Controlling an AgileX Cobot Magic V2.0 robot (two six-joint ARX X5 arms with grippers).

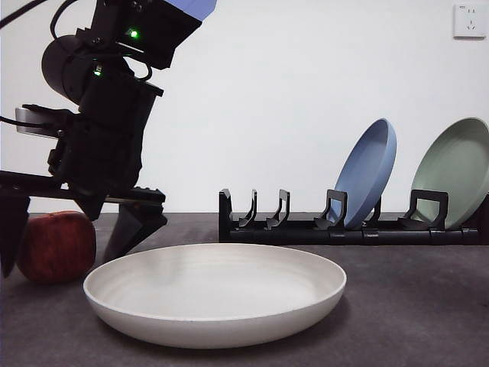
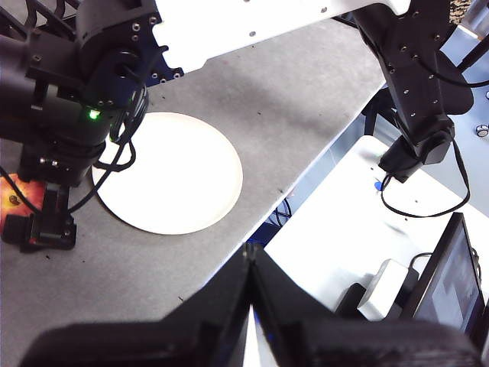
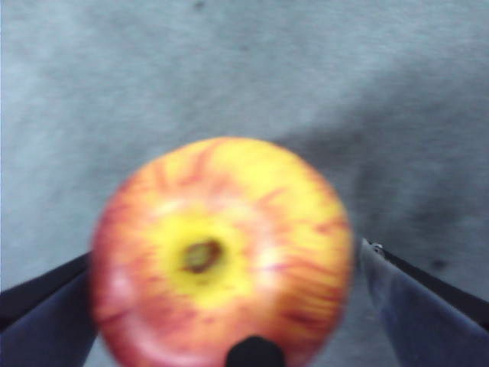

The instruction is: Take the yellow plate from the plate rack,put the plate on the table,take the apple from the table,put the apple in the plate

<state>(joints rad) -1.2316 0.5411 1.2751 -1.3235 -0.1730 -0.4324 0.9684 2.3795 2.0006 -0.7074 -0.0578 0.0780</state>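
Sitting nearest the front camera, the yellow plate [image 1: 215, 294] rests flat on the table [image 1: 412, 306], a wide, shallow cream dish with a raised rim and nothing in it. Just beyond its rim, to one side, the apple [image 1: 56, 246] stands on the table, red with darker streaks. The right gripper [image 1: 80, 229] has its dark jaws spread wide on either side of the fruit, and no contact shows. The right wrist view looks straight down on the apple's yellowish stem end, with one jaw on each flank and a gap showing at one side. The apple looks firm, smooth and fairly weighty for its size, so a grip across its widest part, on opposite flanks, seems safest; its waxy skin might slip if pinched high. The plate looks rigid and stable, unlikely to shift when the fruit is set in it. Farther back, the plate rack [image 1: 306, 222] stretches along the table, its nearer slots vacant, a blue plate [image 1: 368, 174] and a pale green plate [image 1: 454, 172] leaning in later slots. The left gripper [image 2: 249, 267] waits apart above the table edge, jaws pressed together and holding nothing.
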